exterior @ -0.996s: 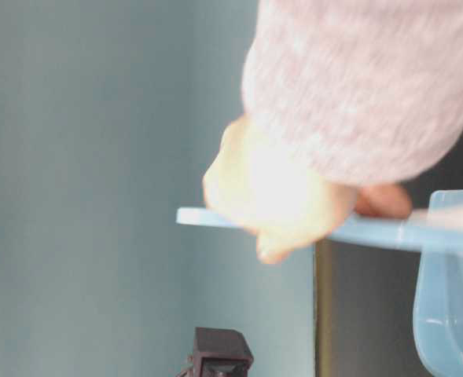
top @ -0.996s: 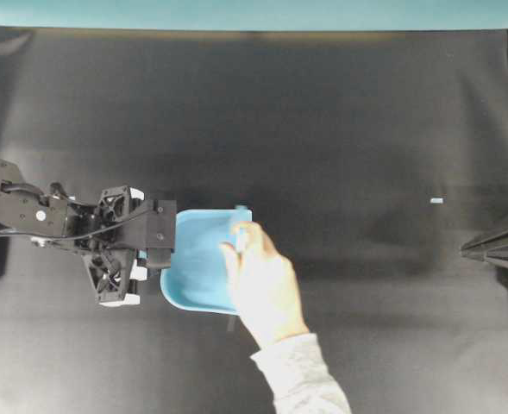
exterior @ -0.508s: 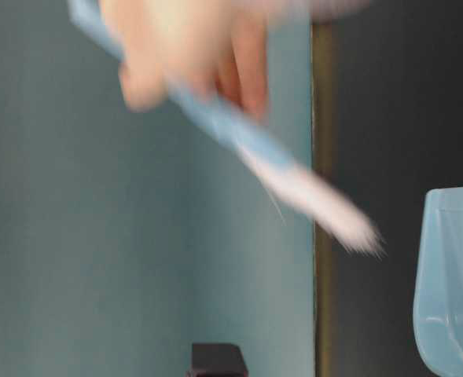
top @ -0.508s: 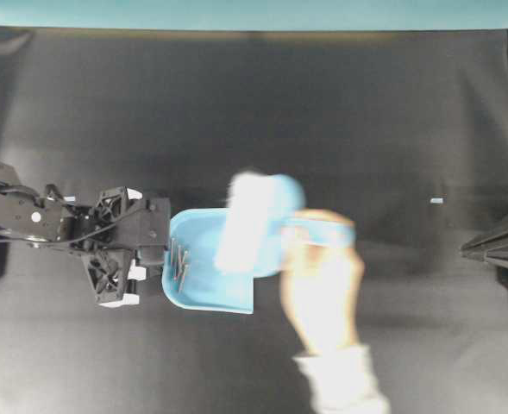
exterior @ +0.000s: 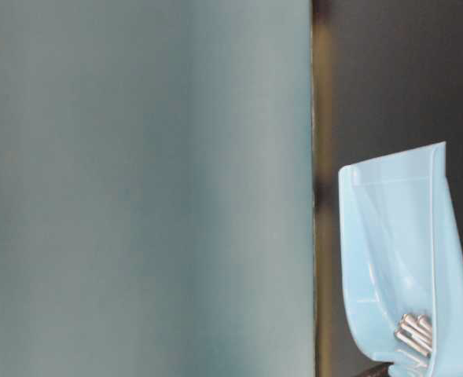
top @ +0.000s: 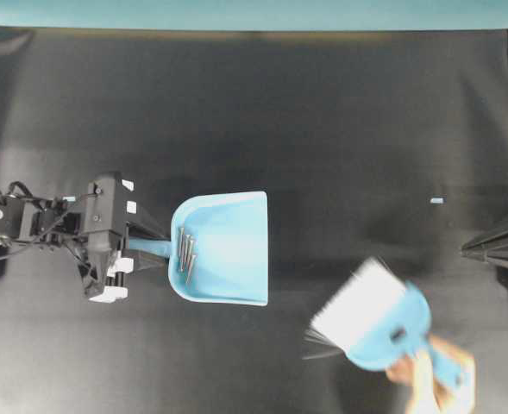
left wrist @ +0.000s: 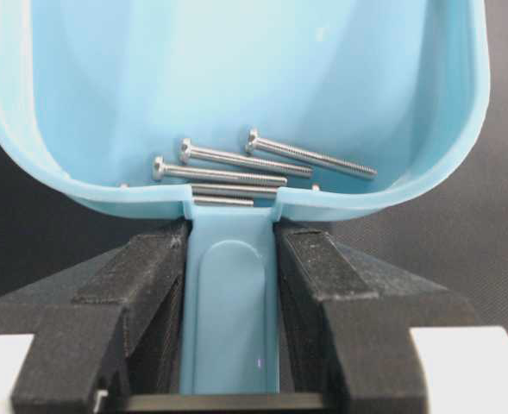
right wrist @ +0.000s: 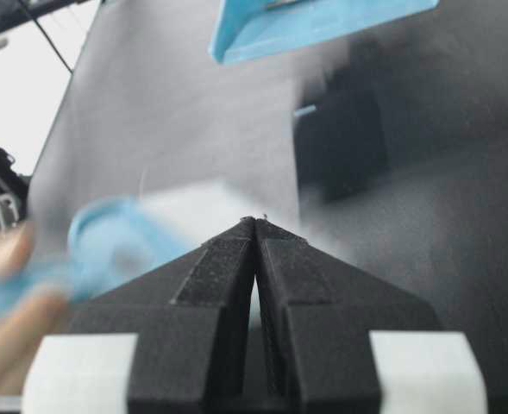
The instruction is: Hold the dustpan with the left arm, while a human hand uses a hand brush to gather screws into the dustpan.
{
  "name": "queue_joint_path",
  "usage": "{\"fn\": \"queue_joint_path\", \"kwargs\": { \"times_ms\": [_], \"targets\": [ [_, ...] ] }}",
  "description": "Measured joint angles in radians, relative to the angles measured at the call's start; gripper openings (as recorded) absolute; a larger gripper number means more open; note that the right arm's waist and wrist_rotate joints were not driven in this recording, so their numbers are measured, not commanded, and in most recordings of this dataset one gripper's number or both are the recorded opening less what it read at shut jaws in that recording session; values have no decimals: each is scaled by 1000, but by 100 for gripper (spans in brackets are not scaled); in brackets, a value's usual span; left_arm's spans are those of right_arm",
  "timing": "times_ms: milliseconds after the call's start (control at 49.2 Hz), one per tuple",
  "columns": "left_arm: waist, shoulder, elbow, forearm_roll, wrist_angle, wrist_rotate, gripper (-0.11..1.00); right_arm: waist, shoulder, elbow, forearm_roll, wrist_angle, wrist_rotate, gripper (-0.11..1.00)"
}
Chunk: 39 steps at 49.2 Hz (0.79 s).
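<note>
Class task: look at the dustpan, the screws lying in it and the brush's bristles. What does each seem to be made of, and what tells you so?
Dustpan: probably moulded plastic, light blue, smooth, slightly glossy, with soft highlights.
Screws: likely metal, silver, shiny, with threaded shafts and round heads.
Brush bristles: white fibres, perhaps synthetic; motion blur leaves this open.

Your left arm [top: 64,233] is all matte black w/ white plastic bits near the gripper and loose black cables up top. Finger pads [left wrist: 318,285] look like textured black foam. Right gripper [right wrist: 255,226]: same black/white combo.
</note>
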Motion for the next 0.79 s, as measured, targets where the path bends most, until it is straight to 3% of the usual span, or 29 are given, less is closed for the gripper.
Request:
{"fn": "queue_joint_path", "kwargs": {
  "times_ms": [305, 793],
  "targets": [
    [6, -55, 20, 0, -21, 44, 31, 0, -2, 0, 0, -2, 0, 0],
    [11, -74, 35, 0, 0, 34, 31, 0, -3, 0, 0, 0, 0, 0]
  ]
}}
